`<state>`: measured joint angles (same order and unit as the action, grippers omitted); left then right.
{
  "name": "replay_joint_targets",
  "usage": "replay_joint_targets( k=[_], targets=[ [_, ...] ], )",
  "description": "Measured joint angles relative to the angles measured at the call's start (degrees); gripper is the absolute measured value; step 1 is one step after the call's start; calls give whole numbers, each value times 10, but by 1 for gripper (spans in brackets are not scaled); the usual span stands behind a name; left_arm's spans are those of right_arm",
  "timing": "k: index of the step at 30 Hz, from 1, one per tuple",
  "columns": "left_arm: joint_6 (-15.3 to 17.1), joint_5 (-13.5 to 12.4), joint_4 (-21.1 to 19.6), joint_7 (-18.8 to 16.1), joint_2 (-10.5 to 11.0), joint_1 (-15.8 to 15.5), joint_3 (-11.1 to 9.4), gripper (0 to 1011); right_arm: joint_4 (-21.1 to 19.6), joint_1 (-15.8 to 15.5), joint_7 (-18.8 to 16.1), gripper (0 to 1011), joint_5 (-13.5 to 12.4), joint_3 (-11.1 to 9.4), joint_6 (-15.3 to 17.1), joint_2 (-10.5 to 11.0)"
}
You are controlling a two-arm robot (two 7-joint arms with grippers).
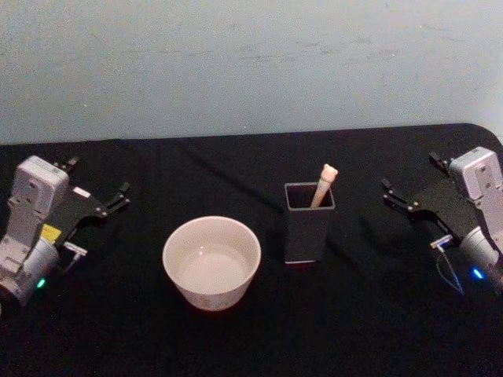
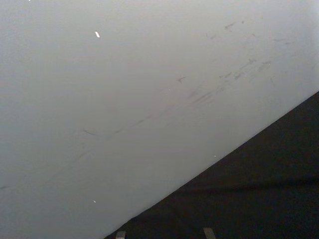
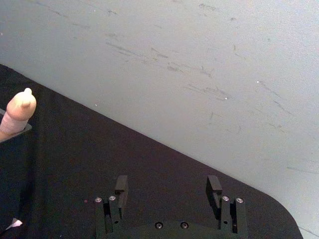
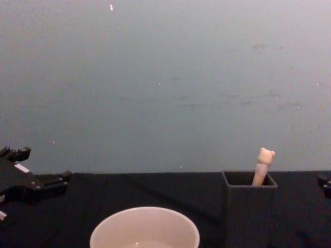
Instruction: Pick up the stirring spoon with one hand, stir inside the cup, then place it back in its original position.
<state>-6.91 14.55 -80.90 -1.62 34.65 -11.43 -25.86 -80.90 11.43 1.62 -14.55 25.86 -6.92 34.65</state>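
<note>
The stirring spoon point(image 1: 323, 185) stands inside the dark grey holder point(image 1: 308, 228). It leans on the holder's far right corner, and its cream handle and little bear knob stick up over the rim. The rest of the spoon is hidden down inside the holder. The right claw point(image 1: 410, 173) is held well above the black tabletop point(image 1: 251, 338), to the right of the holder and well apart from it. Its two fingers are spread wide and grip nothing. The left claw point(image 1: 98, 177) is far to the left of the holder, past the cup point(image 1: 211, 261), and its fingers are spread too and grip nothing. The cup sits near the holder's left side, a bit closer to the robot, and does not touch it. The head view looks down into the cup's pale inside and into the holder's square mouth. The chest view shows the holder from the side, with the bear's small ears plain to see above it. The right wrist view shows the right claw's two fingers, with the spoon's knob off at the edge. Bare tabletop lies between the holder and the right claw. A pale wall point(image 1: 251, 63) rises behind the holder.
</note>
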Motion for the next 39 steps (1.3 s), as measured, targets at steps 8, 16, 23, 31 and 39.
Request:
replay_joint_targets(
  k=[8,16,23,31,39],
  targets=[
    [0,0,0,0,0,0,0,1001,0,0,0,1000,0,0,0,0],
    [0,0,0,0,0,0,0,1001,0,0,0,1002,0,0,0,0],
    [0,0,0,0,0,0,0,1001,0,0,0,1000,0,0,0,0],
    [0,0,0,0,0,0,0,1001,0,0,0,1000,0,0,0,0],
    [0,0,0,0,0,0,0,1001,-6,-3,0,1000,5,-5,-2,1]
  ],
)
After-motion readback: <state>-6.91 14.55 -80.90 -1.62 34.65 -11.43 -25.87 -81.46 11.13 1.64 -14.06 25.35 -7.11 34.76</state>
